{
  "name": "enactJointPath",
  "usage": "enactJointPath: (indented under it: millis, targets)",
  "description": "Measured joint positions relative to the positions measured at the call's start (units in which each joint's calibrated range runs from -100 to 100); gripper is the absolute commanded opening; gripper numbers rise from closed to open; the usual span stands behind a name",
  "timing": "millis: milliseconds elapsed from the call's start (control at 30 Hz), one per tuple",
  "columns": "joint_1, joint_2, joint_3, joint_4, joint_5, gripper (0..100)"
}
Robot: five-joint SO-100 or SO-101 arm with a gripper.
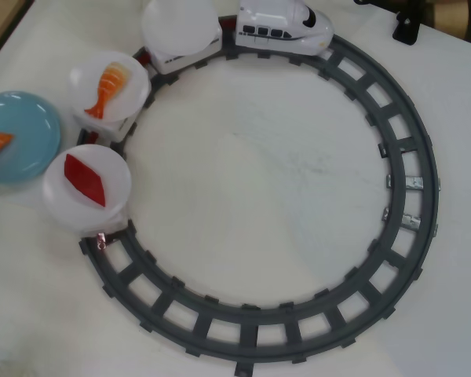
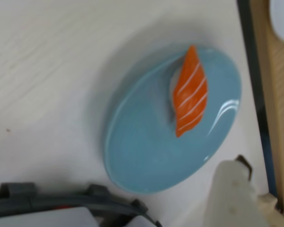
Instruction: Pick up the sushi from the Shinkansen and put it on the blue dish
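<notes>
White tabletop, grey track, wood edge w/ black strip

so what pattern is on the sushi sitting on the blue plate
Orange salmon nigiri with pale diagonal stripes, clearest in the wrist view.

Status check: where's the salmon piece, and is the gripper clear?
Gripper barely in wrist view, state unclear, holding nothing. Sushi resting on blue dish. Nothing in the way.

striped orange sushi on blue dish
</notes>
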Motion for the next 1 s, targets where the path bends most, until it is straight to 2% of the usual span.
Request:
enactJointPath:
  millis: [233, 367, 433, 700, 1000]
  targets:
    - [-0.3, -19.4, 27.7, -15.7, 0.0, 10]
    - [-0.2, -29.2, 39.0, -20.2, 0.0, 2]
    - [-0.2, -33.6, 43.3, -21.7, 0.0, 3]
    - [-0.2, -50.0, 55.5, -21.9, -2.6, 3]
    - [-1.1, -68.1, 58.9, -10.9, -3.3, 3]
